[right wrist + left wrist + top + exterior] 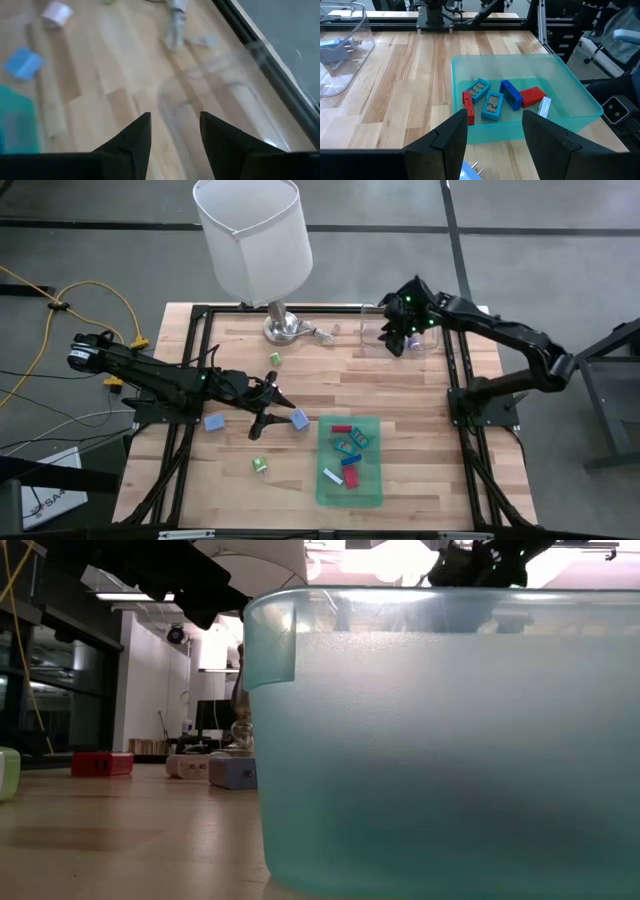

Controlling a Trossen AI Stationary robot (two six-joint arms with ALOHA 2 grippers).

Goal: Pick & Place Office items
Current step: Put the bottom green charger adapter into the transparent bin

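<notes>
- High view: the left gripper (268, 416) hangs over the table's middle, just left of the green tray (350, 495), with a blue block (299, 419) right beside its tips and another blue block (213, 423) under the arm. Several office items (349, 450) already lie in the tray; a green piece (260, 465) and a second green piece (275, 359) lie loose on the wood. The risk is that a low descent nudges the nearer blue block away instead of straddling it. The right gripper (399, 338) is far right, above the clear container (385, 338), near the lamp (255, 250).
- Low view: the tray's wall fills the picture, so it hides most of the table. A red block (101, 764) and a pale blue block (232, 772) sit beyond it. Contact at the tips could not be checked from this angle.
- Left wrist view: the left fingers (451, 137) stand apart with nothing between them, pointing at the tray, where teal, blue, red and white pieces lie. A blue item shows just beneath the fingers; closing off-centre could pinch one corner and flick it.
- Right wrist view: the right fingers (134, 139) are parted and empty above the container's rim. Lowering here could strike the clear wall and shove it toward the table's edge.
</notes>
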